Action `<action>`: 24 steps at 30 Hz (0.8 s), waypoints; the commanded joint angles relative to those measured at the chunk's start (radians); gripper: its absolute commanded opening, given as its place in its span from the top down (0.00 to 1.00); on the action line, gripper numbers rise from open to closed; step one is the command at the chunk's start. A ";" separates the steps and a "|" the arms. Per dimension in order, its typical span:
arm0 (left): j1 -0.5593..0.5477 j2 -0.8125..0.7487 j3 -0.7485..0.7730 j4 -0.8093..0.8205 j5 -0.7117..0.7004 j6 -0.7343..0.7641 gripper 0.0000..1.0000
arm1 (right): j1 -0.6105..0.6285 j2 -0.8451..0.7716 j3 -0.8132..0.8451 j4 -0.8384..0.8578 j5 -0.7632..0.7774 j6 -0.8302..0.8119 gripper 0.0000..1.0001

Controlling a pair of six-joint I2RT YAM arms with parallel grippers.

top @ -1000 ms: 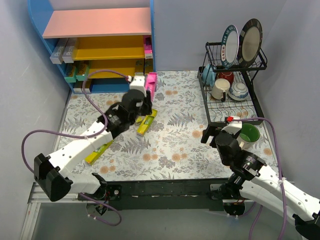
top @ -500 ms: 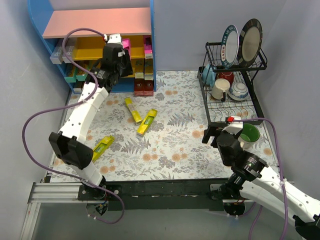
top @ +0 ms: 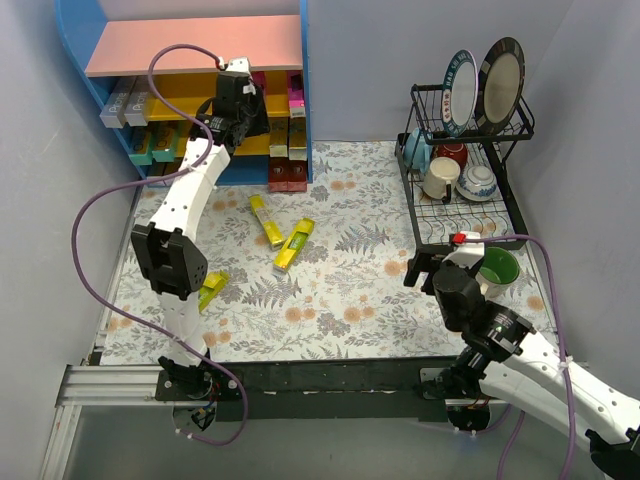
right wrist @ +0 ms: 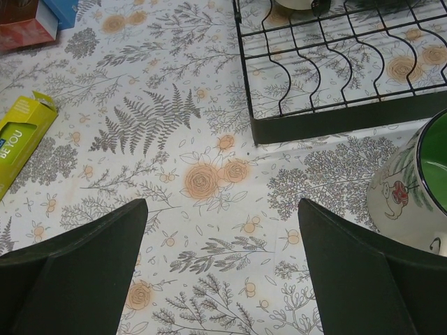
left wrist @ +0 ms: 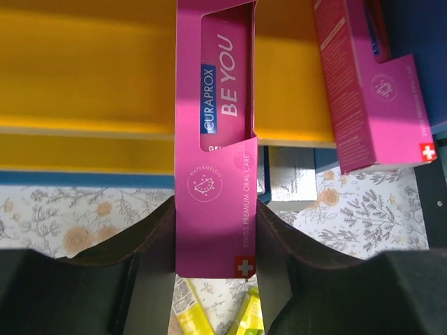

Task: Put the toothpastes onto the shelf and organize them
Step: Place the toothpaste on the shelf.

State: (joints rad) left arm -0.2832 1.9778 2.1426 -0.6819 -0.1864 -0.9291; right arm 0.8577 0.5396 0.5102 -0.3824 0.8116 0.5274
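Note:
My left gripper (top: 243, 98) is shut on a magenta toothpaste box (left wrist: 215, 146) and holds it upright against the upper yellow board (left wrist: 84, 70) of the shelf (top: 195, 45). Another magenta box (left wrist: 370, 91) stands just to its right on that board. Silver boxes (top: 125, 101) lie at the board's left end, teal ones (top: 150, 145) sit a level lower, and dark red ones (top: 288, 178) are at the shelf's foot. Three yellow toothpastes lie on the table (top: 265, 220) (top: 294, 245) (top: 211, 290). My right gripper (right wrist: 222, 265) hangs open over bare tablecloth, with a yellow box (right wrist: 21, 139) far to its left.
A black wire dish rack (top: 460, 205) with plates and mugs fills the back right. A green-lined cup (top: 497, 268) stands beside the right gripper (top: 415, 270), and shows in the right wrist view as a cup (right wrist: 419, 181) in front of the rack's edge (right wrist: 321, 118).
The left arm has swung from the table's middle up to the shelf with the magenta box, then edged slightly right along the upper board. The right arm has not moved.

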 commanded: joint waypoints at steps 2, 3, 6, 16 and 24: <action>0.001 0.044 0.138 0.107 0.036 0.049 0.59 | 0.000 0.022 0.017 0.063 0.011 -0.018 0.03; 0.001 0.058 0.154 0.104 0.039 0.050 0.57 | -0.002 0.026 0.017 0.065 0.008 -0.018 0.03; 0.001 0.087 0.172 0.120 0.050 0.052 0.56 | -0.002 0.031 0.014 0.071 0.005 -0.021 0.03; 0.001 0.111 0.131 0.220 0.119 0.012 0.53 | -0.003 0.053 0.014 0.082 -0.003 -0.024 0.03; 0.001 0.125 0.106 0.303 0.179 -0.004 0.53 | -0.003 0.057 0.017 0.077 -0.011 -0.024 0.03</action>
State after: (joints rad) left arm -0.2836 2.1044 2.2597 -0.4419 -0.0574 -0.9234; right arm 0.8574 0.5953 0.5102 -0.3405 0.7937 0.5152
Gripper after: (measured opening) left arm 0.469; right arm 0.970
